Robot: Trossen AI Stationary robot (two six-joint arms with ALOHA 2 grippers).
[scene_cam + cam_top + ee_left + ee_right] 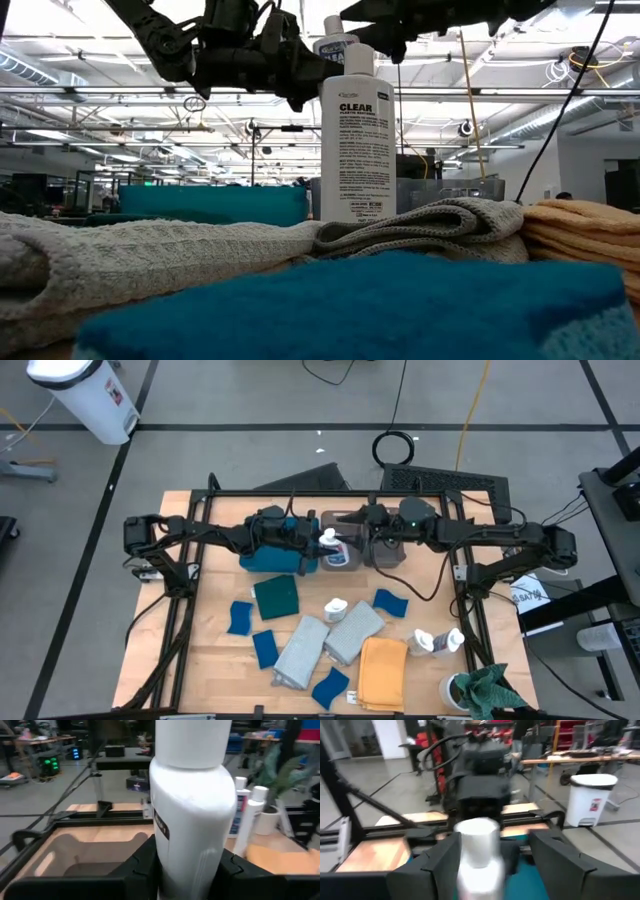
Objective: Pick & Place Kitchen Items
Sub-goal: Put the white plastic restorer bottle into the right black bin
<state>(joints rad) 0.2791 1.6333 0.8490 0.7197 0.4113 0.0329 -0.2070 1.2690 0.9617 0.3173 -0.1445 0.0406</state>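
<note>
A white bottle (192, 800) with a blue label (338, 554) hangs upright over a grey-brown bin (75, 857), with my left gripper (316, 542) shut on it. My right gripper (492, 857) comes level from the table's right side. It is open, one finger on each side of the bottle's white cap (477, 842), and I see no plain touch. On the table lie a dark teal cloth (277, 597), two pale grey cloths (302, 650), a mustard cloth (382, 673), several blue sponges (240, 617) and other bottles (437, 642). My left gripper pinches the bottle's lower body (165, 855) between its two fingers (142, 867), one on each side. The fingers come level from the table's left side. The bottle stands upright in the hold, lifted clear above the bin.
A teal tray (262, 560) sits left of the two bins (392, 550) at the table's far middle. A white bottle (357, 140) stands among the cloths at mid-table. A green potted plant sits at the near right corner. A white trash can (85, 395) stands off the table.
</note>
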